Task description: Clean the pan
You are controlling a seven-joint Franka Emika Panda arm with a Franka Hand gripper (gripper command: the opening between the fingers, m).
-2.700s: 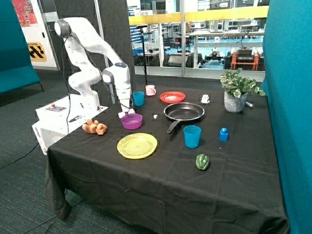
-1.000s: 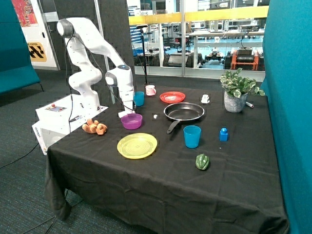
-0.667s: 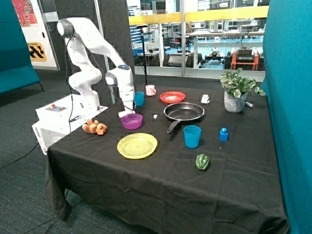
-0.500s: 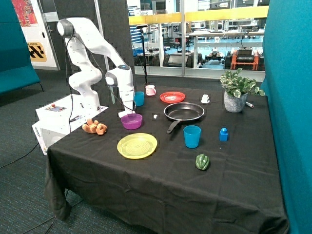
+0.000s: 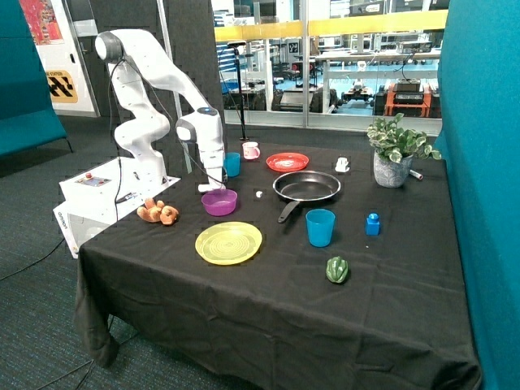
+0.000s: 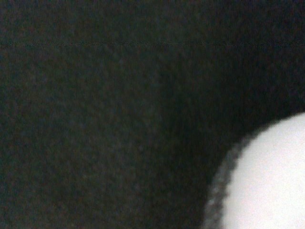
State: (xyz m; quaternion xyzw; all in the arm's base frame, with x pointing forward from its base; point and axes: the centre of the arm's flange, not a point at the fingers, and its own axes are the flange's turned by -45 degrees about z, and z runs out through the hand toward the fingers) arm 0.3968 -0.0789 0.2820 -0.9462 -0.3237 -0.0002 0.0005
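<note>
Hand position: the hand (image 5: 213, 186) hangs low at the far rim of the purple bowl (image 5: 219, 201), near the tabletop (image 5: 268, 284) edge nearest the robot base.
Hand state: cannot tell; there is a small white shape at its tip, and the wrist view shows only dark cloth and a pale blur.
Pan location: the pan (image 5: 306, 186) sits mid-tabletop, handle toward the front edge, well apart from the hand.
Task status: judged not started; nothing touches the pan.
Risk 1: catching the purple bowl rim on lift-off would tip or drag it.
Risk 2: a low sweep toward the pan could strike the small white item (image 5: 258, 194) between bowl and pan.
Risk 3: pressing off-centre could skid the pan into the red plate (image 5: 288, 162) or the blue cup (image 5: 320, 227).
Other items: yellow-green plate (image 5: 229, 242), second blue cup (image 5: 231, 164), potted plant (image 5: 395, 153), green pepper (image 5: 337, 269).
</note>
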